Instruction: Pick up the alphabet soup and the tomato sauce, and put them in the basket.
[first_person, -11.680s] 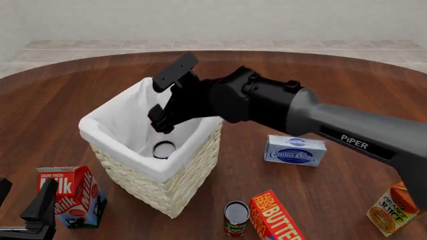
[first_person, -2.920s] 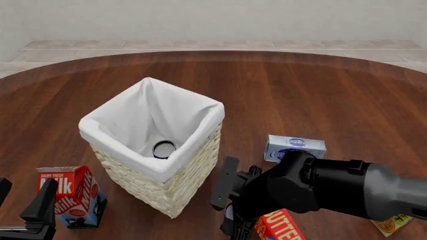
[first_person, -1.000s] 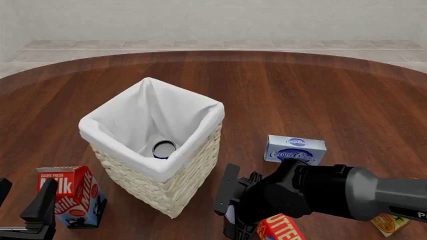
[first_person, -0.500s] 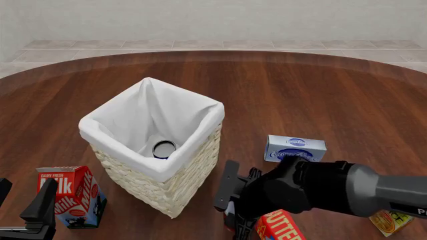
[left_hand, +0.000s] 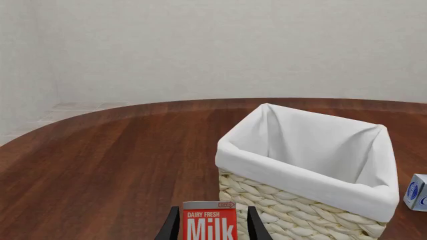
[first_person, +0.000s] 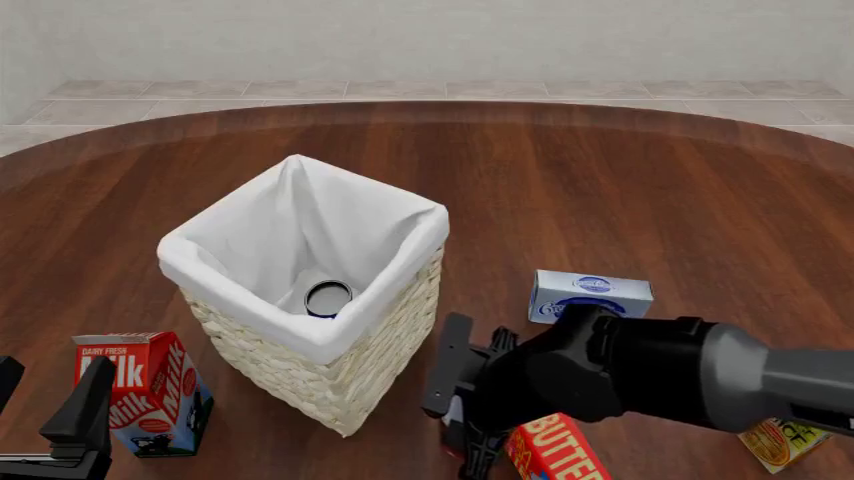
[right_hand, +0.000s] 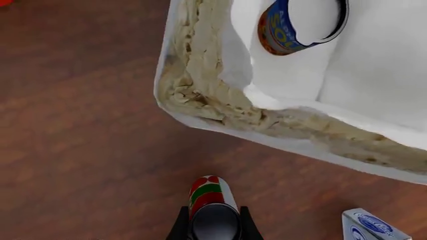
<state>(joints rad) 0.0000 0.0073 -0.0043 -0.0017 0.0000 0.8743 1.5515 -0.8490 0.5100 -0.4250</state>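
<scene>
The right gripper is pinching the tomato sauce between its fingers, holding the can above the wooden bench just beside the basket; in the front view the right gripper is sitting low, between the basket and the butter box, and the can itself is hidden behind the arm. The alphabet soup is lying inside the basket on the white liner, and from the front its dark round end is showing at the bottom. The left gripper is waiting at the near left edge with its fingers spread to either side of the milk carton, though the pictures are not showing whether they are touching it. A cream cheese box is resting to the right of the basket, and an orange juice carton is peeking out behind the right arm.
</scene>
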